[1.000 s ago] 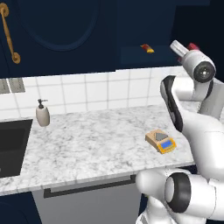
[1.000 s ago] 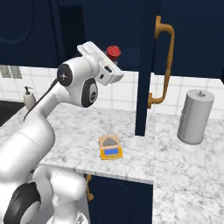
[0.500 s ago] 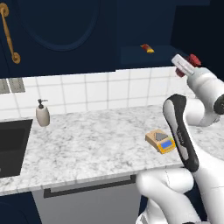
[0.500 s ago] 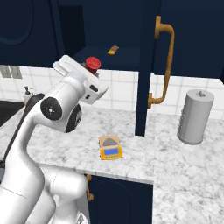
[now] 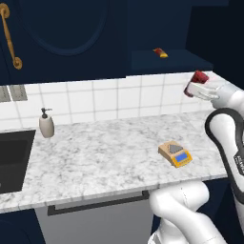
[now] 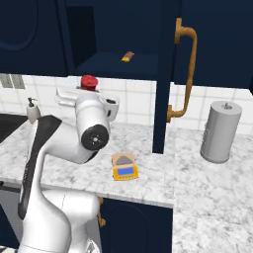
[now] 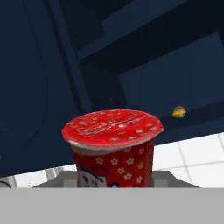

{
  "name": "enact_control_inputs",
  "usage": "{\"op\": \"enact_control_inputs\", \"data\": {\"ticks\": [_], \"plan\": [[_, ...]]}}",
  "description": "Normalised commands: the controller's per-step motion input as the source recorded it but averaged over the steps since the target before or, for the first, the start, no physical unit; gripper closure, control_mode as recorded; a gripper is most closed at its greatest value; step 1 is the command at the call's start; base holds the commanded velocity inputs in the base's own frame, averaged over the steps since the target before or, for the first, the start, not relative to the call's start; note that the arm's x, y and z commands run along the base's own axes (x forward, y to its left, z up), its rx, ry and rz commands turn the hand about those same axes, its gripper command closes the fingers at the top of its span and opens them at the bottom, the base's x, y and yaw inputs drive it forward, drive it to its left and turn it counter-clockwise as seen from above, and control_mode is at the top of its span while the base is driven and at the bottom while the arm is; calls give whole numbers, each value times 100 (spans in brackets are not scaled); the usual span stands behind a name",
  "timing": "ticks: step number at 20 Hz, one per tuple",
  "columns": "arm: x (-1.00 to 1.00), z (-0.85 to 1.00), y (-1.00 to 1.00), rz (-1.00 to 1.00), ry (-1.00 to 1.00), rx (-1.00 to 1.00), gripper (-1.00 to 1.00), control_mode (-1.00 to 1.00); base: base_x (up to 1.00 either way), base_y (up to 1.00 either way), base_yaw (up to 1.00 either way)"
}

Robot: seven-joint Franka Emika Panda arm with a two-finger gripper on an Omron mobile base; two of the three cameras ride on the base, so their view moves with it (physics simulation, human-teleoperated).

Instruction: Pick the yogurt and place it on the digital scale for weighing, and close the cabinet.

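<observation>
One yogurt [image 7: 113, 146] clamped in gripper [image 5: 198, 86], well above digital scale [image 5: 175, 154].

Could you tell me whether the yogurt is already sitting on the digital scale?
No, the yogurt is held up in the hand, while the digital scale platform is bare.

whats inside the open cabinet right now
On the cabinet shelf lies one flat red-and-yellow packet, alone. The yogurt is out of it, held in the gripper above the counter. The upper part of the cabinet's interior is dark, so anything there cannot be made out.
</observation>
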Motion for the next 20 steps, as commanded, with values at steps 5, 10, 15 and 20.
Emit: {"op": "enact_control_inputs", "data": {"ticks": [5,10,15,20], "plan": [[0,-34,14,36,0,-28,100,-100,0,0,0],[0,-60,0,27,0,-20,100,-100,0,0,0],[5,-68,55,4,-4,-20,100,-100,0,0,0],[5,-49,30,0,-3,-6,100,-100,0,0,0]]}}
